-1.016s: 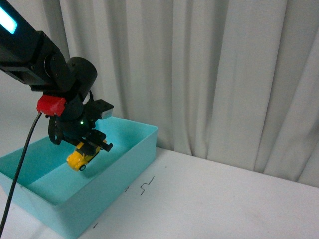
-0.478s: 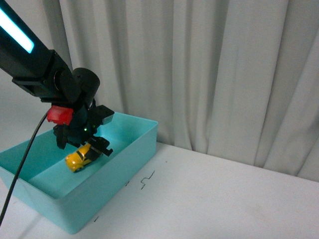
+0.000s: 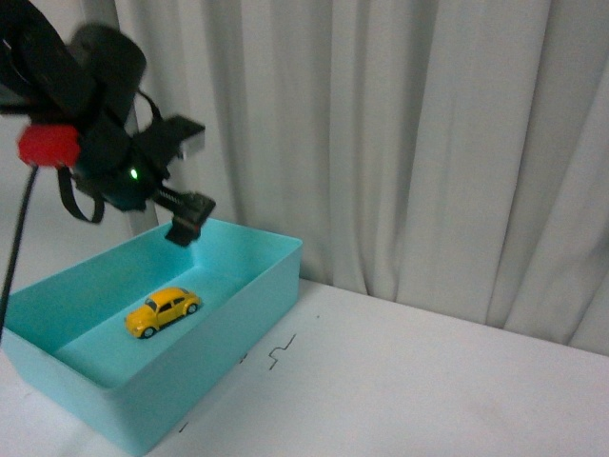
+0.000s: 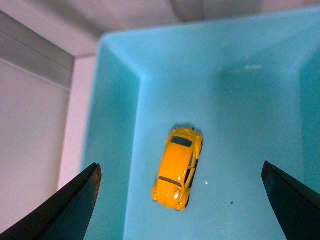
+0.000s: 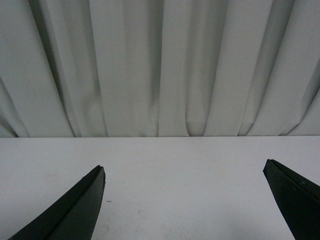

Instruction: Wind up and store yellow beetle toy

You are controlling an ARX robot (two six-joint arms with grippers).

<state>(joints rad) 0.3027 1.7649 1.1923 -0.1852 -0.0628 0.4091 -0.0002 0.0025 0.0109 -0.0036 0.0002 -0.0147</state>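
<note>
Storing step, judged done: yellow beetle toy rests on its wheels on the floor of the teal bin, at left. Left gripper hovers above it, jaws spread, empty. Right gripper likewise spread, over the table. Next: probably only lifting the left arm clear.

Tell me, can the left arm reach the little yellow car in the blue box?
Probably yes. The left gripper hangs open above the yellow beetle toy, which sits alone in the open-topped bin, with nothing between them.
</note>
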